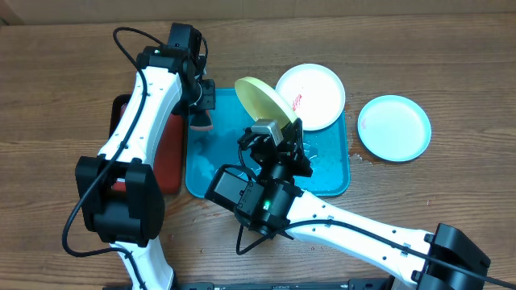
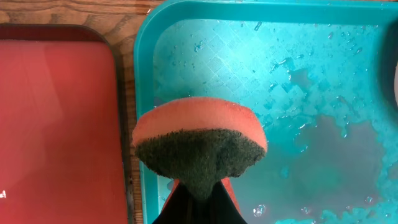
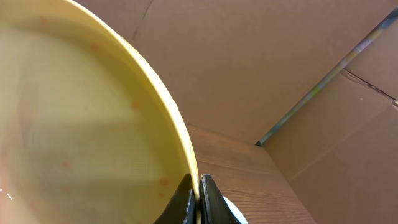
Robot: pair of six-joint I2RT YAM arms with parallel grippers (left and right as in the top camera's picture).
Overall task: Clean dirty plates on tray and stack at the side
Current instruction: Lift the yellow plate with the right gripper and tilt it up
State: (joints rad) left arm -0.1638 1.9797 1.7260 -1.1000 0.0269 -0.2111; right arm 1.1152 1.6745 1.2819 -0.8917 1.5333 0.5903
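Observation:
My right gripper [image 1: 292, 125] is shut on the rim of the yellow-green plate [image 1: 262, 101] and holds it tilted on edge above the turquoise tray [image 1: 330, 181]. In the right wrist view the plate [image 3: 81, 118] fills the left, with faint orange specks, pinched between the fingers [image 3: 199, 186]. My left gripper [image 1: 200, 109] is shut on an orange sponge with a dark scrub face [image 2: 199, 146] over the tray's wet left part [image 2: 261, 74]. The white plate [image 1: 313, 95] with a red smear lies at the tray's far right corner. The pale blue plate [image 1: 393, 127] lies on the table to the right.
A red tray with a black rim [image 1: 165, 153] lies left of the turquoise tray; it also shows in the left wrist view [image 2: 56, 124]. Cardboard walls [image 3: 280, 74] stand behind the table. Water droplets lie on the turquoise tray.

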